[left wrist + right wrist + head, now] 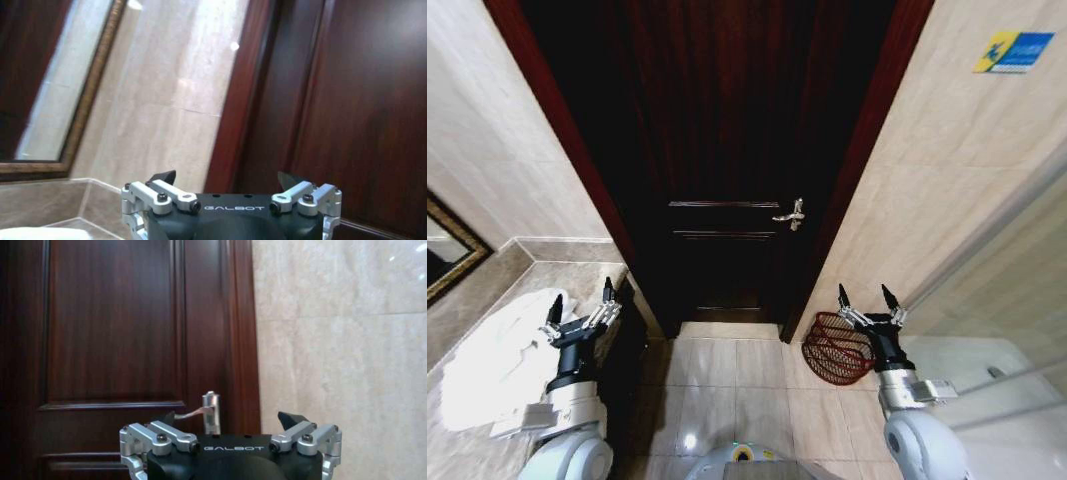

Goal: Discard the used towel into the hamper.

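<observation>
The one crumpled white cloth towel (497, 355) lies on the beige stone surface (467, 300) just beside and partly beneath the left tool (580, 305), spreading away from it to the robot's left; its long axis runs from near that tool's fingers back toward the robot, and a small white edge of it shows to the left of the left tool (227, 182) in the left wrist view. The left tool hangs above the surface's edge with its two dark fingertips (555, 305) spread apart and nothing between them. The one round open-weave hamper of dark reddish-brown wire (839, 348) sits on the tiled floor (727, 380) against the beige wall (907, 200), touching the right tool's outline from the inner side, its mouth tipped toward the robot. The right tool (867, 298) is also held with its fingers apart and empty, raised beside the hamper and facing the dark wooden door (113, 340), whose single silver lever handle (207, 412) shows just beyond the right tool (230, 422).
</observation>
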